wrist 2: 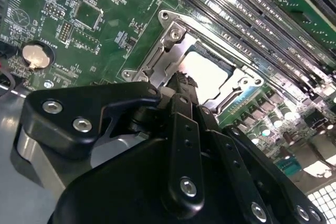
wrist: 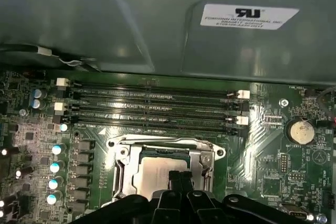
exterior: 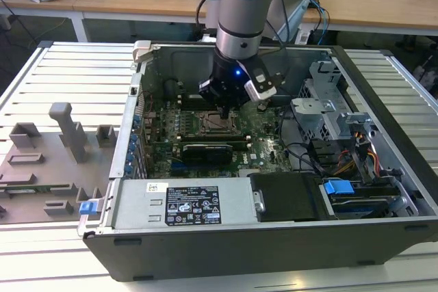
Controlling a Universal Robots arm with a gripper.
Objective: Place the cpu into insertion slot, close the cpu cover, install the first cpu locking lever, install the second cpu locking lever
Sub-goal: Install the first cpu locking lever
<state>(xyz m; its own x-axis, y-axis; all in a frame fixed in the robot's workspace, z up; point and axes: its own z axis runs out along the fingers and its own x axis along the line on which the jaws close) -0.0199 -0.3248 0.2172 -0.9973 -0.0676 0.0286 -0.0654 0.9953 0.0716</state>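
Note:
Inside the open computer case, the insertion slot (exterior: 217,122) sits in the middle of the green motherboard (exterior: 263,135). The cpu (wrist 2: 207,72) (wrist: 152,174), pale and silvery, lies in the slot. The silver cpu cover (wrist 2: 173,38) (wrist: 202,163) lies flat around it, and the chip shows through its window. My gripper (exterior: 223,109) (wrist 2: 181,81) (wrist: 181,178) hangs just above the socket's edge, its black fingers pressed together with nothing between them. The fingertips hide part of the chip and cover; a locking lever can be made out.
Long black memory slots (wrist: 152,108) run beside the socket, and a coin battery (wrist: 300,129) sits further off. The case walls, a metal drive cage (exterior: 328,94) with cables and a labelled power supply (exterior: 185,203) hem in the board. A grey fixture plate (exterior: 48,162) lies outside, on the exterior view's left.

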